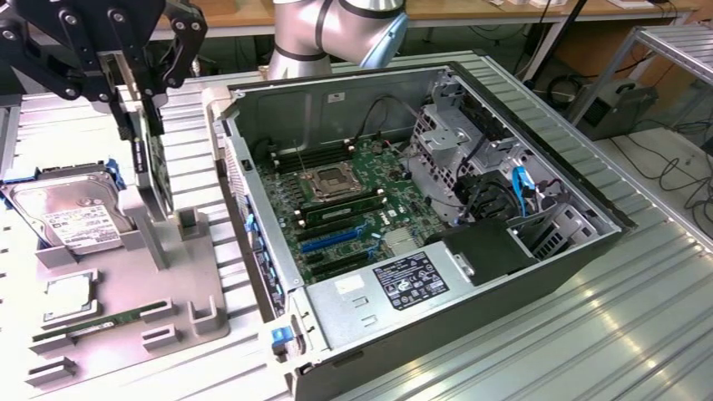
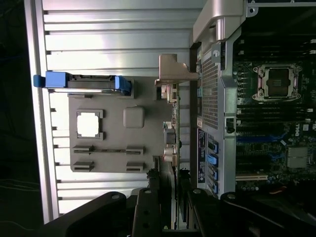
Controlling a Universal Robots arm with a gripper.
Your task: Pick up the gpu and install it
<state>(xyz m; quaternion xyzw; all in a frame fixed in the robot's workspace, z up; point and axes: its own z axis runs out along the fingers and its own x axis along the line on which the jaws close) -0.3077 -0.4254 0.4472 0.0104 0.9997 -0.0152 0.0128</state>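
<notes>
A black robot tool (image 1: pixel 136 83) hangs near the upper corner on the exterior view's left, its fingers clenched on the top edge of the gpu (image 1: pixel 154 167). The gpu is a thin card held upright on its edge, with its silver end bracket facing away from the exterior camera. It hangs over a grey holder tray (image 1: pixel 189 284) that lies on the ribbed metal counter (image 1: pixel 579 334). Whether its lower edge is touching the tray's stand cannot be told. On the tray, towards the exterior view's left of the card, a silver hard drive (image 1: pixel 69 219) with a white label leans in blue rails. Nearer the camera lie a square processor chip (image 1: pixel 69 298) and a narrow green memory stick (image 1: pixel 95 327). Just beside the tray, on the exterior view's right, an open computer case (image 1: pixel 323 104) lies on its side. Inside it are a green motherboard (image 1: pixel 356 209), a bare processor socket (image 1: pixel 334 180) and a labelled power supply (image 1: pixel 412 280). The grey robot arm (image 1: pixel 334 33) rises behind the case. In the wrist view, looking down along the tool (image 2: pixel 168 202), the gpu (image 2: pixel 170 128) appears edge-on as a thin strip running away from the fingers (image 2: pixel 148 207), with its bracket at the far end. It lies between the grey tray (image 2: pixel 113 133), which carries the blue-railed hard drive (image 2: pixel 81 82) and the processor chip (image 2: pixel 90 123), and the perforated wall of the case (image 2: pixel 212 98).
</notes>
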